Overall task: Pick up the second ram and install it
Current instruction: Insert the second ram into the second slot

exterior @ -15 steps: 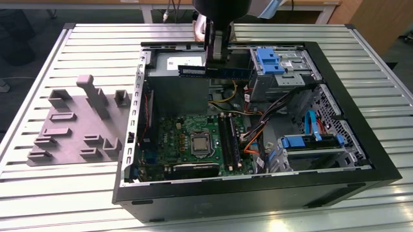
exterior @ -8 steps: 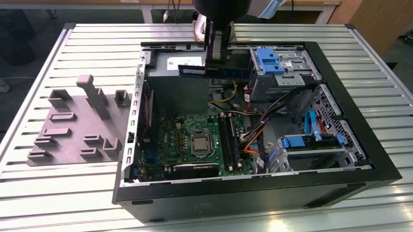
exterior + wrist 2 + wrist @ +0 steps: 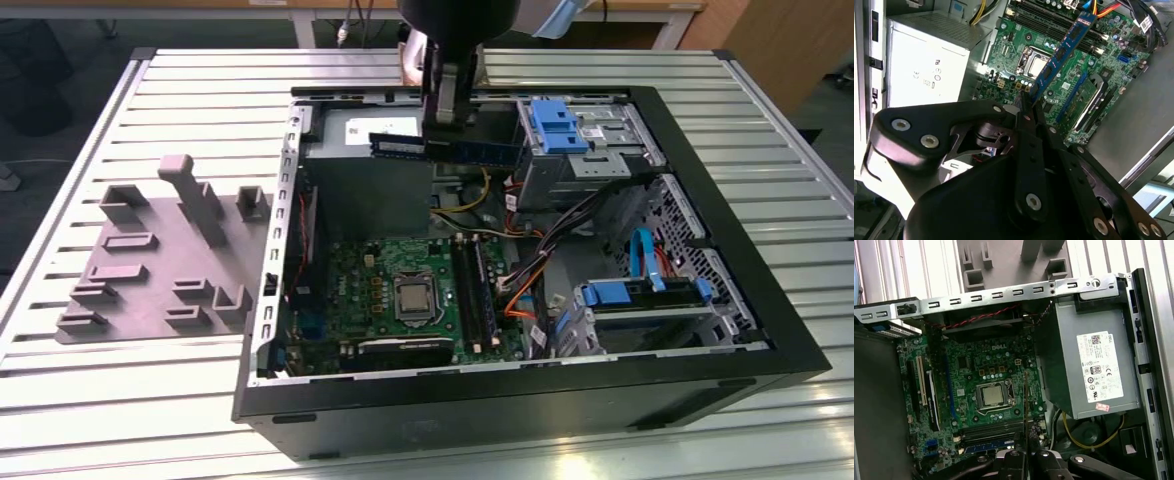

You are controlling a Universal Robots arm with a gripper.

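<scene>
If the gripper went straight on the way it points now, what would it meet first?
Probably the motherboard, near the processor socket. The gripper points down into the open case, and the second ram it clamps would touch first. Depth is hard to judge.

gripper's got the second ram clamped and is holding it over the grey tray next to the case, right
Not quite. The gripper is shut on the second ram, but holds it above the open computer case, not over the grey tray beside it, as the exterior view shows.
</scene>
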